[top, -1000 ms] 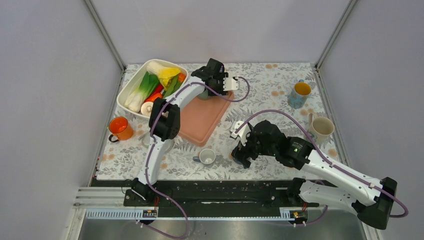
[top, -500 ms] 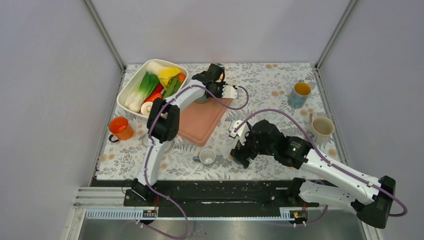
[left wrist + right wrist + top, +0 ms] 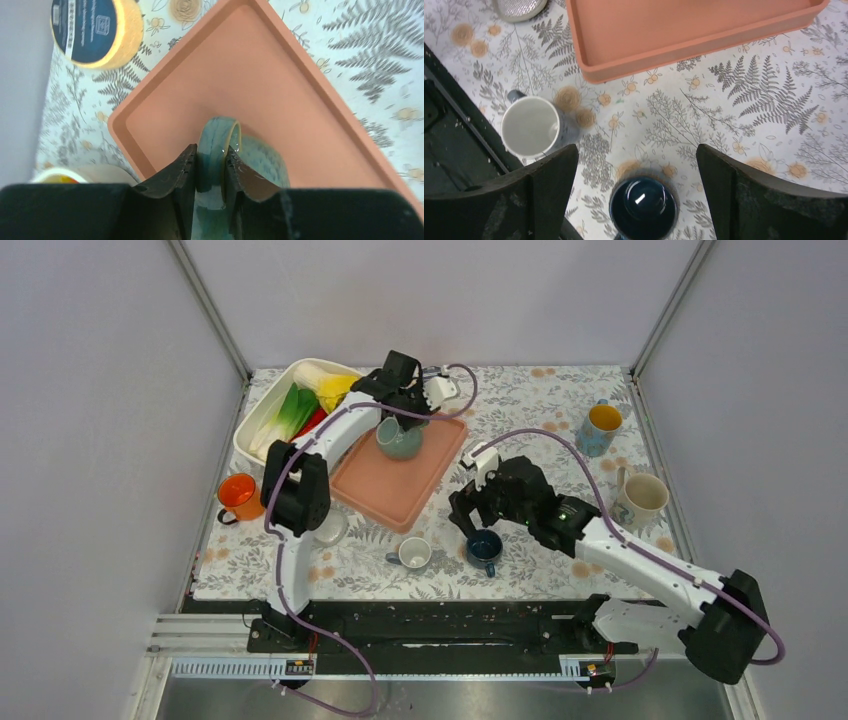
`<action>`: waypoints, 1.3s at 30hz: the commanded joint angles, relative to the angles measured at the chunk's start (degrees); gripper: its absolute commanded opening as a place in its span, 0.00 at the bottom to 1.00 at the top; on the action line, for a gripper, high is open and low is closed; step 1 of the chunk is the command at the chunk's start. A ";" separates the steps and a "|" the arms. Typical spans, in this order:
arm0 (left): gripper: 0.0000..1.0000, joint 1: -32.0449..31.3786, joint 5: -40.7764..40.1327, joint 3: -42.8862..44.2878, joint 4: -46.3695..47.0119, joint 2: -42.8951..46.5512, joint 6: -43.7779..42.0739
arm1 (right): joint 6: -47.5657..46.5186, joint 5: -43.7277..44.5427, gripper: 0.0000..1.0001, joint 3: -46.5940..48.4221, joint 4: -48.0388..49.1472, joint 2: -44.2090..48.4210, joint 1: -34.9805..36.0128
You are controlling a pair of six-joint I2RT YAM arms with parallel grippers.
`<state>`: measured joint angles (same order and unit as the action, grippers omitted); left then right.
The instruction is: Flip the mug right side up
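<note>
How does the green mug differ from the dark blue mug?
The green mug is clamped by its handle in the left tool over the pink tray; the dark blue mug stands free on the tablecloth below the open right tool. The green one tilts; the blue one is upright. Both are single-coloured mugs.

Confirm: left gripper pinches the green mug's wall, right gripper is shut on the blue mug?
No. The right gripper is open, fingers spread clear of the blue mug; the right wrist view shows it. The left gripper does pinch the green mug, but by its handle.
</note>
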<state>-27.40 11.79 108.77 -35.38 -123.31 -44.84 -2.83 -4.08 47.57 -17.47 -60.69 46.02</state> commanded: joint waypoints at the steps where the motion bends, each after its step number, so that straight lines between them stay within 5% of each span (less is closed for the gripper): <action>1: 0.00 3.27 9.02 0.09 4.19 6.98 16.34 | 8.91 1.22 0.98 1.59 12.48 -6.92 -1.24; 17: 0.00 6.75 26.30 -4.50 -0.31 16.55 25.70 | 28.82 -16.80 0.99 7.40 45.02 -32.64 -11.55; 26: 0.00 6.70 35.07 -4.20 -1.64 20.02 29.73 | 36.11 -25.76 0.95 8.65 61.03 -37.21 -12.47; 30: 0.00 6.55 38.53 -5.16 -2.08 21.23 30.35 | 35.97 -27.43 0.77 7.82 66.06 -35.28 -12.45; 37: 0.01 6.84 37.92 -4.55 -2.38 21.56 31.99 | 31.03 -27.93 0.00 8.26 57.30 -30.76 -11.83; 39: 0.29 7.60 35.75 -4.45 -3.39 22.04 31.12 | 26.39 -22.00 0.00 8.05 48.47 -27.02 -11.88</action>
<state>-19.79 45.87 102.59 -38.26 -105.54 -16.53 33.82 -33.10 53.93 39.16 -94.50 33.74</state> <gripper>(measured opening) 0.267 0.132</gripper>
